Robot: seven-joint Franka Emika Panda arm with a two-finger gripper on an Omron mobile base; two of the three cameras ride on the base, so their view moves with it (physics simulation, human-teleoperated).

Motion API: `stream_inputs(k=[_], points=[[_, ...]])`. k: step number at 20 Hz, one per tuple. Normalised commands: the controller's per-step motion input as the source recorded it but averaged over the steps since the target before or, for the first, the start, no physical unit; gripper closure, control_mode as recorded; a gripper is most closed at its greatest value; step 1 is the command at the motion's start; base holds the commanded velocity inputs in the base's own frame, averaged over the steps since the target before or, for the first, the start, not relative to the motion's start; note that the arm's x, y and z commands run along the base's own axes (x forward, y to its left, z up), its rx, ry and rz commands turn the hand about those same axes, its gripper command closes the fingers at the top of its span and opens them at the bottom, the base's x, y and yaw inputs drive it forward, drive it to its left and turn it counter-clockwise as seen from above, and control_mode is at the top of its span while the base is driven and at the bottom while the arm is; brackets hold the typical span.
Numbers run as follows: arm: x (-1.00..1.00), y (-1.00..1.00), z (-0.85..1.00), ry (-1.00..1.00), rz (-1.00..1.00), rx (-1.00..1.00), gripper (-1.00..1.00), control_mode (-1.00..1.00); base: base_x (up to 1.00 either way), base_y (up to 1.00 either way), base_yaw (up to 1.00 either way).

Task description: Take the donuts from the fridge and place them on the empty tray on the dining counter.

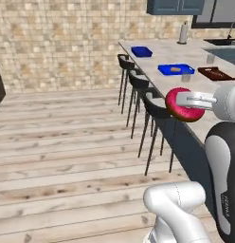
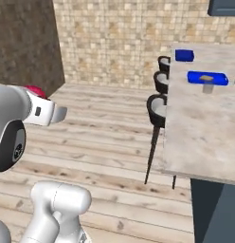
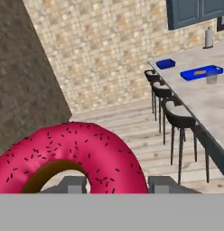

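jaws of the gripper clamp the pink donut above the wooden floor, beside the black stools at the dining counter.

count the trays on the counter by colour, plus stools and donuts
blue trays: 2, an empty tray and a blue tray with tan food
dark brown tray: 1
black stools: 3
pink donut, held in the end effector: 1
total: 7
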Motion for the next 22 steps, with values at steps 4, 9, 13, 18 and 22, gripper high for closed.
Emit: stream_inputs(k=[4, 9, 13, 18, 22], points=[[0.00, 0.00, 0.00, 0.00, 0.00, 0.00, 1.00, 1.00, 1.00, 1.00, -0.53], [0.00, 0.00, 0.00, 0.00, 0.00, 0.00, 1.00, 1.00, 1.00, 1.00, -0.50], [0.00, 0.00, 0.00, 0.00, 0.00, 0.00, 1.00, 1.00, 0.82, 1.00, -0.28], [0.00, 0.00, 0.00, 0.00, 0.00, 0.00, 1.00, 1.00, 0.74, 1.00, -0.22], [0.00, 0.00, 0.00, 0.00, 0.00, 0.00, 1.00, 1.00, 0.97, 1.00, -0.49]])
